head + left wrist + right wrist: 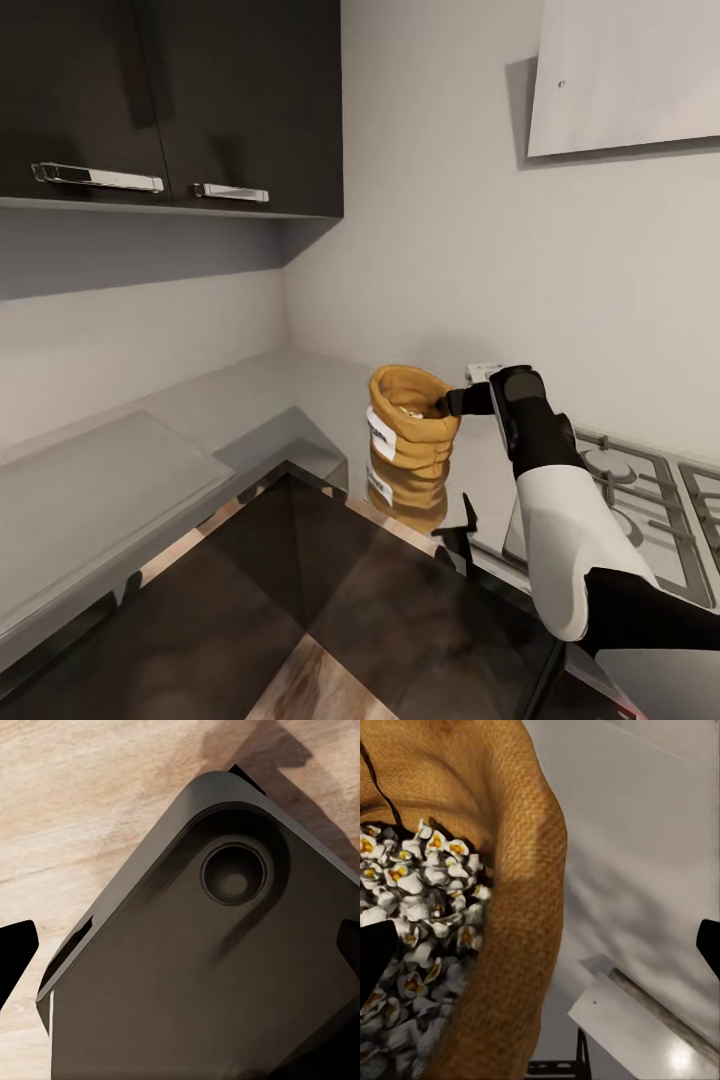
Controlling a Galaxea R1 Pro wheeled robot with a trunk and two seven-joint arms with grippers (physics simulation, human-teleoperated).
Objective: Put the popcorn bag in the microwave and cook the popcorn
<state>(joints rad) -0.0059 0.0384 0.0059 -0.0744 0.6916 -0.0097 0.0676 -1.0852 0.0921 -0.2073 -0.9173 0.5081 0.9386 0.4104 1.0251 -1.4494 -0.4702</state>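
popcorn bag (408, 430) white label, print too small to read

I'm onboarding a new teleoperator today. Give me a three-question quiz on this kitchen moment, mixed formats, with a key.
1. True or false: the popcorn bag lies tipped over on its side.
2. Multiple choice: the right gripper is at
A. the bag's rolled rim
B. a handle of the upper cabinet
C. the stove grates
3. Fill in: the bag's mouth shows pale ____ inside.

Key:
1. False; it stands upright on the countertop.
2. A; one finger reaches over the rim into the mouth. It is open, not clamped.
3. popcorn.
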